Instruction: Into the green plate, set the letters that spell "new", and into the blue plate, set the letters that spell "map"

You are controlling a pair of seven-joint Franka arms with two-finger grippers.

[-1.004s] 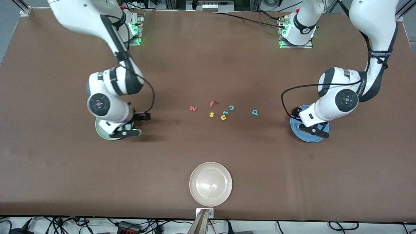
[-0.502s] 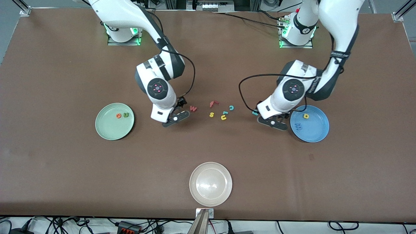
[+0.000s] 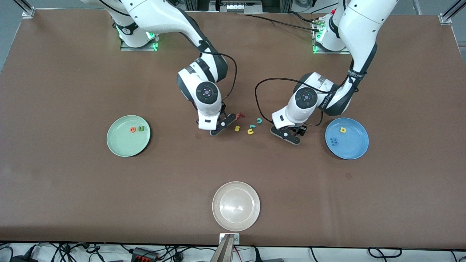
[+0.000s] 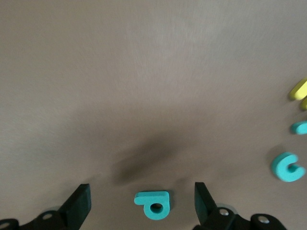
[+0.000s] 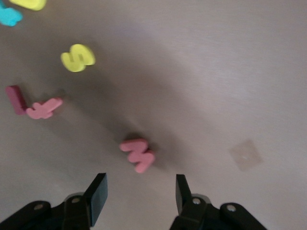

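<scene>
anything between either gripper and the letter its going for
Nothing visible does. The left gripper stands open over the teal p, which lies on bare table between its fingers. The right gripper is open over the pink w, with only bare table between them.

Three plates, twelve foam letters
</scene>
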